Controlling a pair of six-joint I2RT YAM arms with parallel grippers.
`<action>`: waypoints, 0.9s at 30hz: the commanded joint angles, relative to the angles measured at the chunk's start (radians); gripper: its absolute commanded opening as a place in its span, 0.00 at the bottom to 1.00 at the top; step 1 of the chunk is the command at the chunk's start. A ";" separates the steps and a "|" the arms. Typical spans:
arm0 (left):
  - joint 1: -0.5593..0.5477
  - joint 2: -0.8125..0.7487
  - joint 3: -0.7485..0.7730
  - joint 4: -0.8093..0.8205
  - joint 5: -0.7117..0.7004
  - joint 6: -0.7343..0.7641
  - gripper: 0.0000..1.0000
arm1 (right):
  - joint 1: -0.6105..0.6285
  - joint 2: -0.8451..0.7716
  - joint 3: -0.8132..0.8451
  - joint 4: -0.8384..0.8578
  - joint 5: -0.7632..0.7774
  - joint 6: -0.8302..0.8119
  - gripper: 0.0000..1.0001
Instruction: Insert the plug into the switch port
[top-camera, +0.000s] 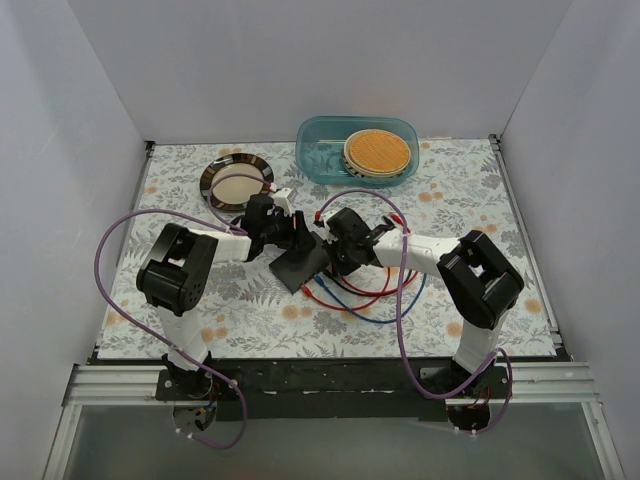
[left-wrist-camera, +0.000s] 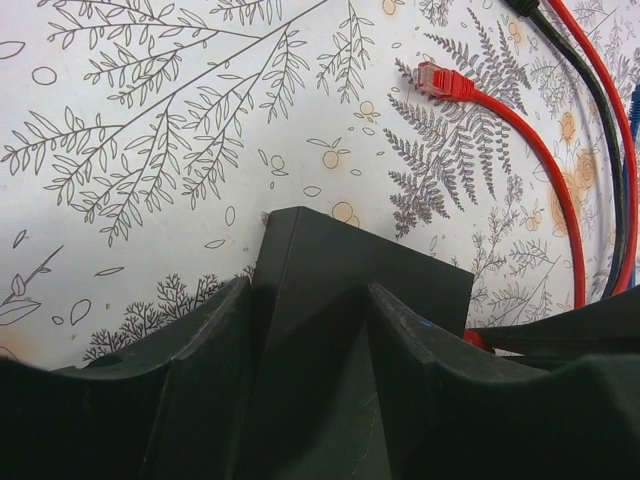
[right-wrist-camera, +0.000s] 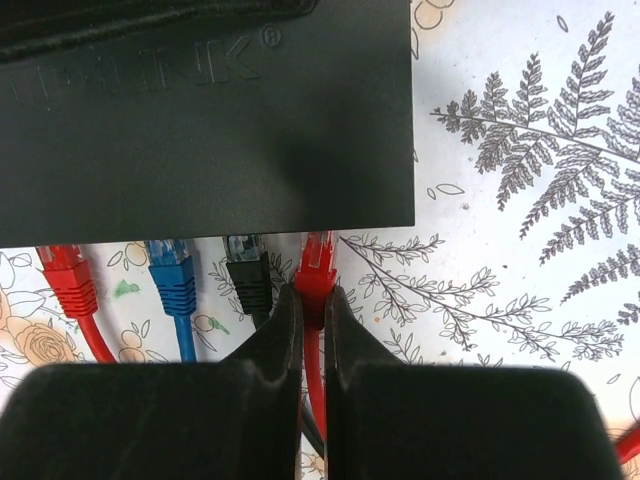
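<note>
1. Dark grey plastic: the network switch (left-wrist-camera: 360, 250) is clenched in the left gripper (left-wrist-camera: 308, 292), fingers either side of its body. In the top view it sits tilted at table centre.
2. Right wrist view, along the switch's 6 o'clock edge, left to right: far-left red plug (right-wrist-camera: 62, 272), blue plug (right-wrist-camera: 172, 272), black plug (right-wrist-camera: 243, 262), held red plug (right-wrist-camera: 317, 258).
3. The right gripper (right-wrist-camera: 312, 300) pinches the held red plug behind its head. The plug's tip meets the switch edge; the switch port itself is hidden under the rim.
4. Step, as judged: final insertion. The next move calls for a straight push toward 12 o'clock, with the left arm bracing the switch.
5. Writing: embossed "…LINK®" on the lid, leading letters unreadable.
</note>
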 joint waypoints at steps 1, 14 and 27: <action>-0.152 -0.001 -0.056 -0.216 0.323 -0.083 0.47 | -0.010 0.048 0.101 0.541 0.036 -0.070 0.01; -0.193 0.009 -0.009 -0.217 0.328 -0.075 0.48 | -0.017 0.045 0.095 0.570 -0.073 -0.164 0.01; -0.256 -0.006 -0.028 -0.211 0.289 -0.110 0.46 | -0.036 0.057 0.128 0.549 -0.032 -0.129 0.01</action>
